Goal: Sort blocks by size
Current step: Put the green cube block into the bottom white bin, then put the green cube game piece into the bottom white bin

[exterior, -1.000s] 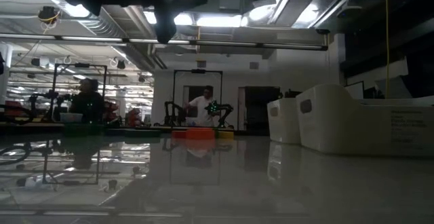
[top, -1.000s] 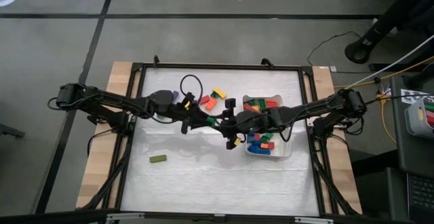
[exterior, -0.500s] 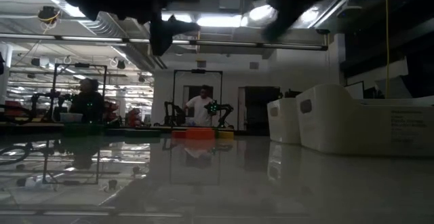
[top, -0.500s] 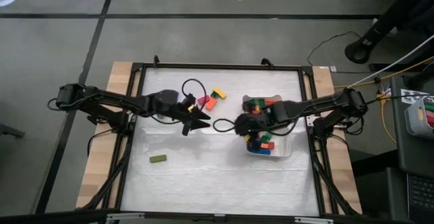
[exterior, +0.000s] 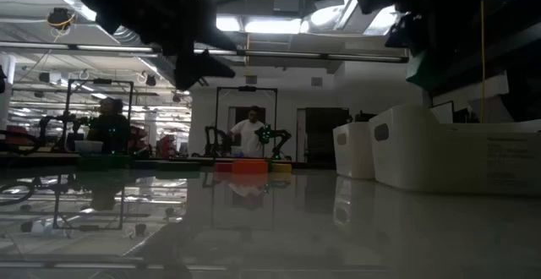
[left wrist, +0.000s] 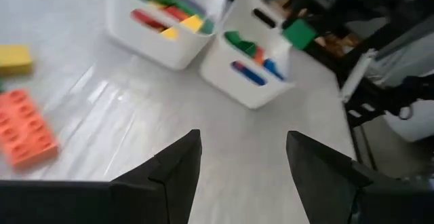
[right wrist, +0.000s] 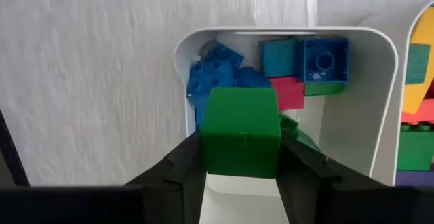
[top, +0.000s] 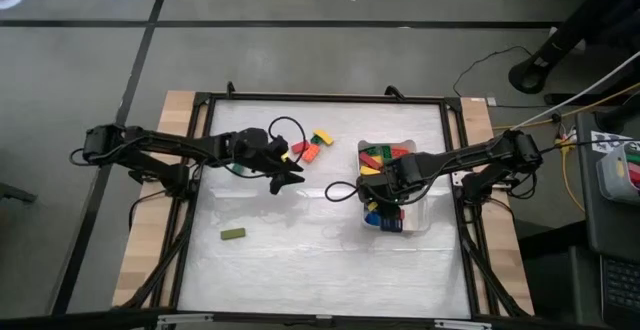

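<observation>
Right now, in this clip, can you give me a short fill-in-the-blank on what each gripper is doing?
1. The right gripper holds a ____ block.
2. It hangs over a white ____ of blocks.
3. The left gripper is open and holds ____.
4. An ____ block lies near the left gripper.

Missing words: green; tray; nothing; orange

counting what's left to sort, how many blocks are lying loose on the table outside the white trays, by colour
yellow block: 1
orange block: 1
red block: 1
green blocks: 3
total: 6
not counted: the green cube held in the right gripper
</observation>
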Controlling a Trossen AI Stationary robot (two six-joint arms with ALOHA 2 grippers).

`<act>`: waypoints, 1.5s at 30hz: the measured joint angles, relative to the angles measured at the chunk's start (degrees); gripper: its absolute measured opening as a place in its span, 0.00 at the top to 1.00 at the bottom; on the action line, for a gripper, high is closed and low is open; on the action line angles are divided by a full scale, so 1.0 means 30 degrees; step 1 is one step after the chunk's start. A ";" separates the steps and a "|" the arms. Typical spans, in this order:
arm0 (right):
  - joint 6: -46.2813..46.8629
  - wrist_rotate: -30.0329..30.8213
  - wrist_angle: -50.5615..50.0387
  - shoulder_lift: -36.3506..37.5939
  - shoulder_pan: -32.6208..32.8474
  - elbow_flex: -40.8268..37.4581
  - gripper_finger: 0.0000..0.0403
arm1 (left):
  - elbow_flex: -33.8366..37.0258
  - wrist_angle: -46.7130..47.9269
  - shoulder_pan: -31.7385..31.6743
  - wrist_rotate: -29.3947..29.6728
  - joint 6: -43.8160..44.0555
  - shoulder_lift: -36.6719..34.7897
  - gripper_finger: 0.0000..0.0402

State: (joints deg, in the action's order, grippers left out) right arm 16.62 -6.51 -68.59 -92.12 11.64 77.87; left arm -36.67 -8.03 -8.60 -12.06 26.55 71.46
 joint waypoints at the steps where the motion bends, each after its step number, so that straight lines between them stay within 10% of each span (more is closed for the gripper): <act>1: 0.0015 0.0089 -0.0037 0.0000 0.0007 -0.0016 0.61 | 0.0000 0.0323 -0.0154 0.0002 -0.0009 0.0000 0.50; 12: 0.0022 0.0826 0.0499 0.0000 -0.0015 -0.0025 0.40 | 0.0009 0.7632 -0.2574 0.0540 -0.1463 -0.1702 0.50; 19: 0.0015 0.0848 0.0550 0.0000 -0.0015 -0.0025 0.38 | 0.0009 1.4092 -0.3546 0.4489 -0.2798 -0.3088 0.50; 26: 0.0015 0.0877 0.0686 0.0000 -0.0015 -0.0025 0.38 | 0.0016 1.8970 -0.3550 0.8390 0.1816 -0.2904 0.50; 45: 0.0007 0.0826 0.1453 0.0000 -0.0015 -0.0032 0.38 | 0.1135 1.9799 -0.2258 0.8458 0.5979 -0.0998 0.50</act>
State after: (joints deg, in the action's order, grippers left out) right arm 16.64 -4.03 -64.23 -92.12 11.60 77.78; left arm -33.26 51.36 -15.37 13.31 44.49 68.47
